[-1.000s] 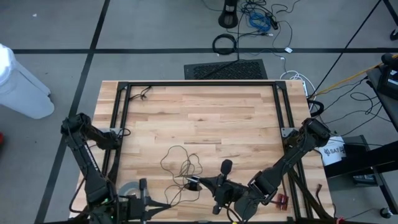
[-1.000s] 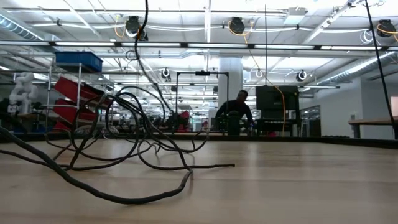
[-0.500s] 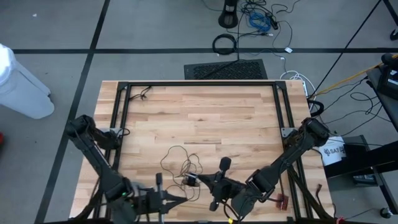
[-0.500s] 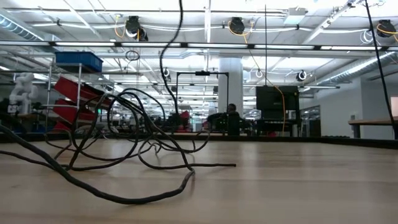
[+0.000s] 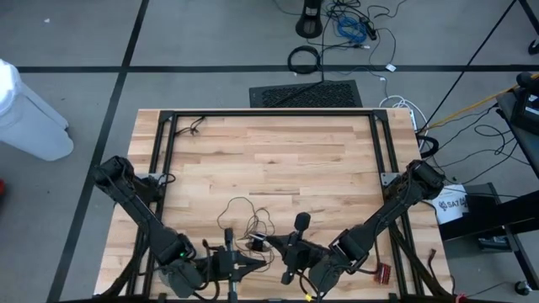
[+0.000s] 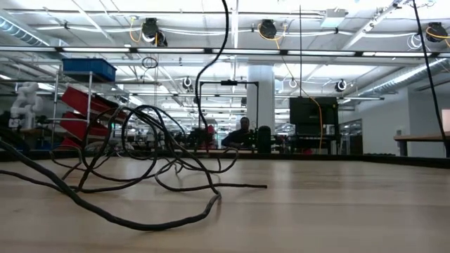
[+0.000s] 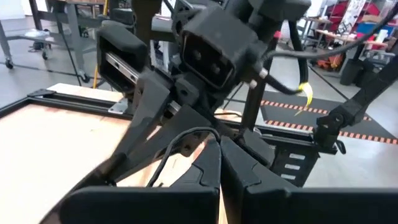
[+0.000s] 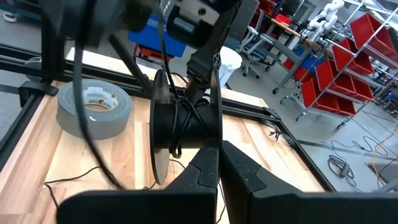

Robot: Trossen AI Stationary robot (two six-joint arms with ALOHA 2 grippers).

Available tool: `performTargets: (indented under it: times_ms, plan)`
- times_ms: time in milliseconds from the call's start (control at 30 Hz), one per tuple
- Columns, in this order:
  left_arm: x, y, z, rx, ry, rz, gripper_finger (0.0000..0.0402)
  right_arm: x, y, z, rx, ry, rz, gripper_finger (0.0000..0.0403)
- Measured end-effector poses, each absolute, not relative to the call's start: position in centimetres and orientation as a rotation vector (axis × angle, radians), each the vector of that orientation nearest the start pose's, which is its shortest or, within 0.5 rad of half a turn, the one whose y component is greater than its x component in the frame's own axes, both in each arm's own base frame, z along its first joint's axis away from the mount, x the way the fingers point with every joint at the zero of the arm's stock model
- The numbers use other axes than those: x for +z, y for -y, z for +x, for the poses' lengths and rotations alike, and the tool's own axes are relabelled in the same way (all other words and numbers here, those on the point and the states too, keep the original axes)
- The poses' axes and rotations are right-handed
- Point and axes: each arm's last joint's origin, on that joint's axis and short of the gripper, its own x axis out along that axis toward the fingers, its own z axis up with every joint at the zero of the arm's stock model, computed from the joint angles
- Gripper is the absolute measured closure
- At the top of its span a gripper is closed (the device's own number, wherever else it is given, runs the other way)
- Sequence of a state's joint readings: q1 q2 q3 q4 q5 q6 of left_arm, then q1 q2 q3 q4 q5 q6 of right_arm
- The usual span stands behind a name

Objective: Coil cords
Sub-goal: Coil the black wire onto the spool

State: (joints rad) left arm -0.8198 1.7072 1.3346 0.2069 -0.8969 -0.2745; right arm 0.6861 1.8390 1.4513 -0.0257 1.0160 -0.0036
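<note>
Wooden tabletop carries the thin dark wire in loose loops near its front edge, where my right gripper, fingers pressed together, holds the small black spool while my left gripper, fingers also together, must feed wire.

Your cords, still uncoiled

Thin dark wire sprawls in loose loops on the table's near half, running to a small black spool standing on edge.

Far tabletop lies open; tangled wire clutters the near edge.
</note>
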Motion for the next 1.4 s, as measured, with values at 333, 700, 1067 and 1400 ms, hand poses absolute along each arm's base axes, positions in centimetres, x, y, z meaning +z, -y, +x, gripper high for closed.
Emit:
performTargets:
  times_ms: [333, 700, 1067, 1400]
  plan:
    - [30.6, 26.6, 29.8, 0.074, -0.112, -0.152, 0.04, 28.7, -24.4, 33.7, -0.326, -0.272, -0.301, 0.0403]
    - [30.8, 26.8, 29.9, 0.056, -0.099, -0.171, 0.0293, 28.9, -24.5, 33.8, -0.326, -0.258, -0.285, 0.0403]
    - [30.0, 28.2, 29.5, -0.083, -0.131, -0.171, 0.0279, 30.3, -25.0, 34.0, -0.258, -0.162, -0.22, 0.0403]
    - [28.5, 28.3, 30.4, -0.006, -0.136, -0.175, 0.0279, 30.7, -25.2, 33.8, -0.241, -0.139, -0.191, 0.0403]
